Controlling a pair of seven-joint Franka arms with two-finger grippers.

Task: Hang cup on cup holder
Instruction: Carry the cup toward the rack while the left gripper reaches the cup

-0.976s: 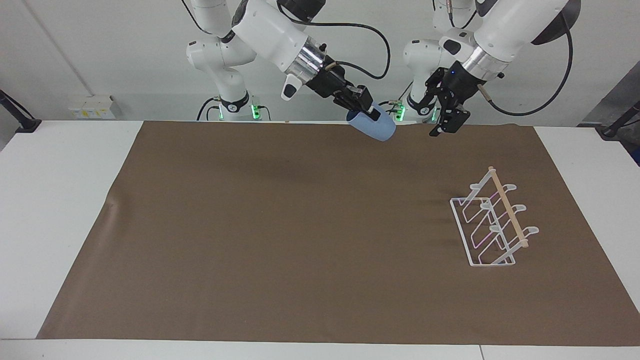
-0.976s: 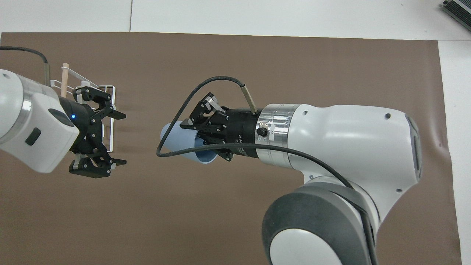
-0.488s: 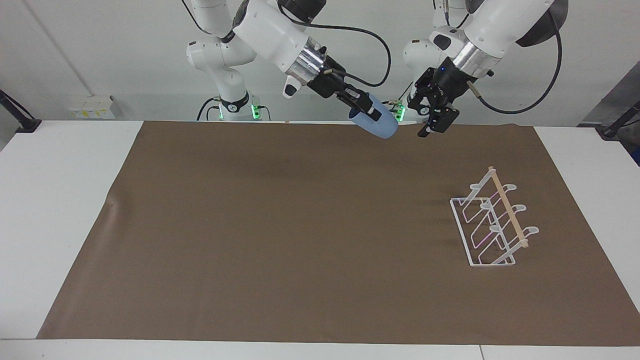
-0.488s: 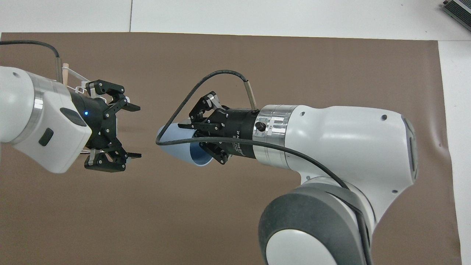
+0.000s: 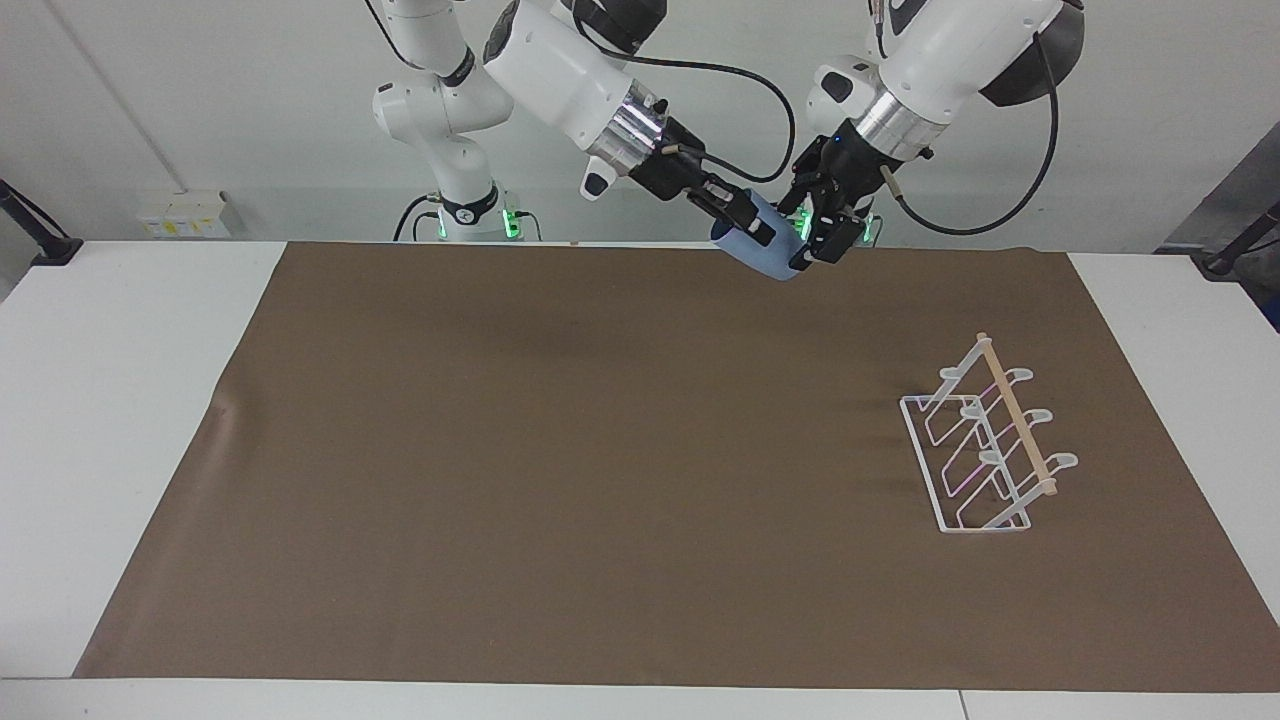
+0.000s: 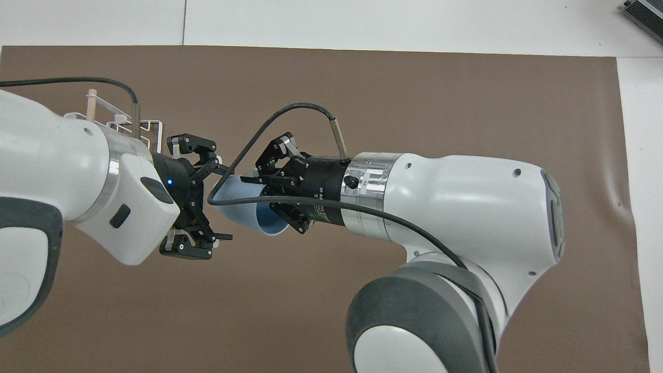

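I see a white surface (image 5: 120, 420) almost wholly covered by a brown mat (image 5: 600, 460); a small wrinkle shows in the mat near the right arm's end. A plain pale wall with a white socket strip (image 5: 183, 213) stands at the robots' end of the surface.

Right gripper (image 5: 745, 222) is raised over the middle of the mat, pinching the cup (image 5: 772, 255) by its rim, one finger inside and one outside. The cup hangs tilted, base pointing toward the left gripper, clear of the mat.

Left gripper (image 5: 822, 232) is raised just beside the cup's base, fingers spread either side of it; I cannot tell whether they touch it.

The holder (image 5: 985, 445) sits on the mat toward the left arm's end, well apart from both grippers, its prongs bare, wooden bar along the top.
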